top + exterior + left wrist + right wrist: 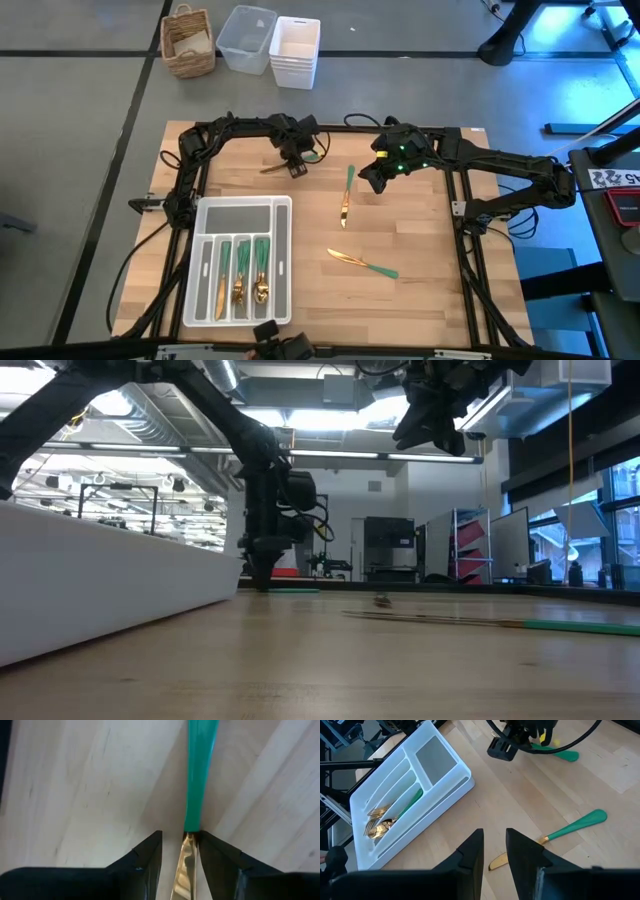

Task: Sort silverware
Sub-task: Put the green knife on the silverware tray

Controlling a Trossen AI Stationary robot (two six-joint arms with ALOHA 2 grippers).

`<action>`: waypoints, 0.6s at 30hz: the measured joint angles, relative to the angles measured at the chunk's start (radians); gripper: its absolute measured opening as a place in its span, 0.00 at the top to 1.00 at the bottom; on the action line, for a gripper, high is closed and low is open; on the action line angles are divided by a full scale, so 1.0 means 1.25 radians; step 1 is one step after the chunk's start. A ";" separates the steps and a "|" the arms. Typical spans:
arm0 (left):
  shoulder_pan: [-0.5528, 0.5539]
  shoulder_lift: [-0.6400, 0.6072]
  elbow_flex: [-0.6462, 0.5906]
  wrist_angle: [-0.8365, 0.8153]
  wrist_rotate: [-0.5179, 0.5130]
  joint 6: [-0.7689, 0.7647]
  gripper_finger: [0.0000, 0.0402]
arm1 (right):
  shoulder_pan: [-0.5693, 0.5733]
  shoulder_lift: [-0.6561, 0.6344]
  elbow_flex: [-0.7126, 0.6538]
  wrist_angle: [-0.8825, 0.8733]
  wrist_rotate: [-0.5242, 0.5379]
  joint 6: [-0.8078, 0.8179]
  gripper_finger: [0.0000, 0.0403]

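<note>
A piece of silverware (290, 163) with a gold head and a green handle (200, 770) lies flat on the wooden table near its far left. My left gripper (293, 166) points down over it, open. Its fingers stand on either side of the neck (189, 845) where gold meets green; I cannot tell whether they touch it. My right gripper (375, 178) hangs raised over the table's middle, open, with nothing between its fingers (495, 850). Two more pieces lie loose: one (346, 195) beside it and one (362, 262) nearer the front. The white tray (285, 205) holds several pieces (240, 275).
The tray stands at the table's near left, with its wide far compartment (435, 757) bare. Black frame rails (465, 230) run along the table's sides. A wicker basket (188, 42), a clear bin (246, 38) and a white bin (295, 50) stand beyond the far edge.
</note>
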 joint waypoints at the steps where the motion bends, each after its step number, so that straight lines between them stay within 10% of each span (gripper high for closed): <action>1: 0.000 0.000 0.000 -0.002 0.000 0.005 0.69 | 0.000 0.000 0.000 0.000 0.000 0.000 0.79; 18: 0.004 -0.001 0.000 -0.001 -0.005 0.026 0.98 | 0.000 0.000 0.000 0.010 -0.001 0.000 0.79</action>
